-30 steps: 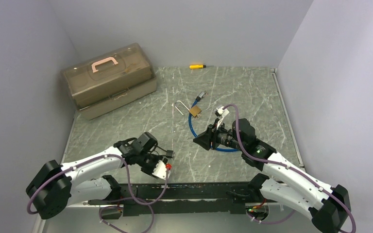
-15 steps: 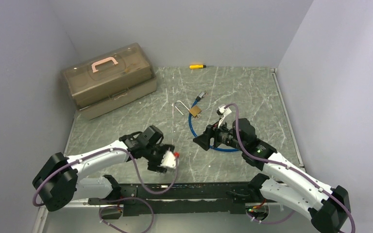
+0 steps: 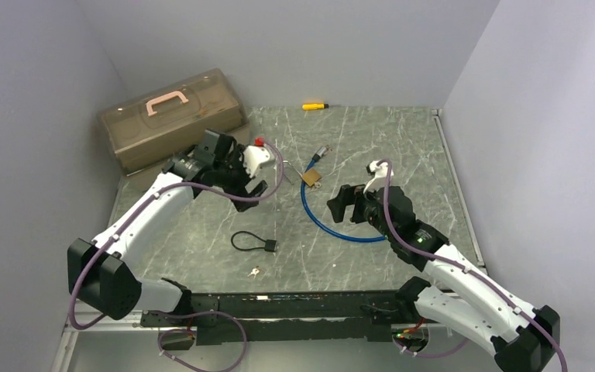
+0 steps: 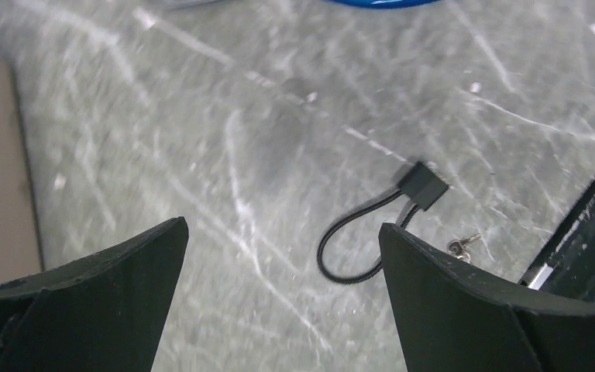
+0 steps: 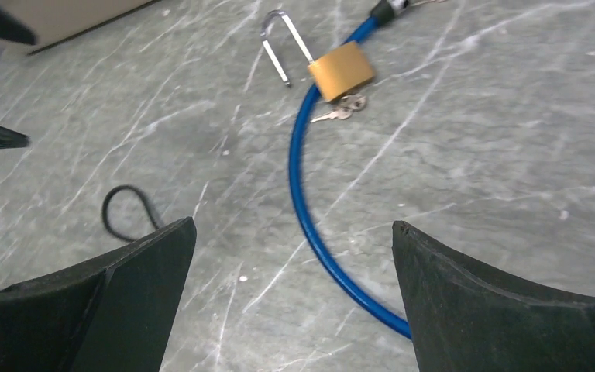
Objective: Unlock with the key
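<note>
Left gripper [image 4: 280, 229] & right gripper [image 5: 293, 225] both gape wide, empty; black cable lock [image 4: 421, 186] lies on table [image 3: 403, 139] nr front edge, small key [image 4: 462, 246] just beside, not inserted, so unlocked or not, can't tell.

Table [image 3: 403, 147] grey-green marble w/ white streaks; padlock [image 5: 341, 70] brass w/ silver shackle [image 5: 277, 48], cable [image 5: 298, 194] by it blue; cord lock [image 4: 372, 232] black, key [image 4: 460, 245] nr near edge silver; screwdriver [image 3: 313, 105] at far edge yellow; toolbox [image 3: 147, 136] in far-left corner see-thru brown over tan base w/ pink handle [image 3: 166, 101].
</note>
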